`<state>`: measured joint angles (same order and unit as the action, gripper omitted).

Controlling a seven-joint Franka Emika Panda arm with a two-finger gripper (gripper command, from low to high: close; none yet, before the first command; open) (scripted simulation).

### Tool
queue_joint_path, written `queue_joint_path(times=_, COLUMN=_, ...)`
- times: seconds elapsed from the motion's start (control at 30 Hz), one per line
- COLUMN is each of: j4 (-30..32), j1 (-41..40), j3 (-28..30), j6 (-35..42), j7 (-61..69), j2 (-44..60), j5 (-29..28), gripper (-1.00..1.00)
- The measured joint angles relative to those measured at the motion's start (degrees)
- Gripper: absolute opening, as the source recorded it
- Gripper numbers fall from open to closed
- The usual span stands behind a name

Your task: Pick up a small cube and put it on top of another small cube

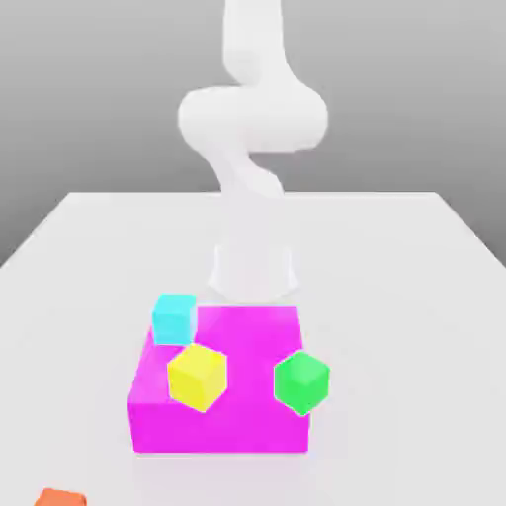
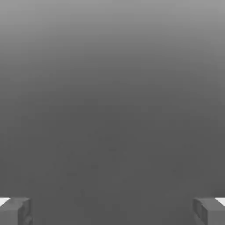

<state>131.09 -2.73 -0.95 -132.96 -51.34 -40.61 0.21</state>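
Your bench carries everything. The arm rises from its far side, folded up. Next in size is the magenta block; the yellow cube, green cube and cyan cube are grouped at it, so a low, hasty sweep could knock one away. The orange-red cube sits at the near edge of the exterior view, towards its left, partly cut off and well apart from the block; misjudge its angle and you could pinch a corner and spin it. Your end effector is spread wide, holding nothing. Release off-centre later and the stack may topple.
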Motion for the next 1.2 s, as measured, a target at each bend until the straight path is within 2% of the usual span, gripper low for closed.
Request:
queue_joint_path(times=0.4, j4=-3.3, j1=-11.2, j3=-3.5, j6=-5.7, j7=-28.5, j2=25.3, j5=-1.6, gripper=0.00)
queue_joint_path(times=0.73, j4=-6.1, j1=-15.7, j3=-1.4, j6=-10.4, j7=-52.2, j2=46.0, j5=-3.5, gripper=0.00)
queue_joint_path(times=1.03, j4=-8.5, j1=-16.6, j3=2.7, j6=-14.8, j7=-69.3, j2=64.6, j5=0.8, gripper=0.00)
queue_joint_path(times=1.17, j4=-10.2, j1=-16.9, j3=2.7, j6=-20.3, j7=-70.4, j2=72.9, j5=1.9, gripper=0.00)
queue_joint_path(times=1.2, j4=-10.6, j1=-17.0, j3=2.7, j6=-21.3, j7=-70.4, j2=74.3, j5=2.0, gripper=-1.00)
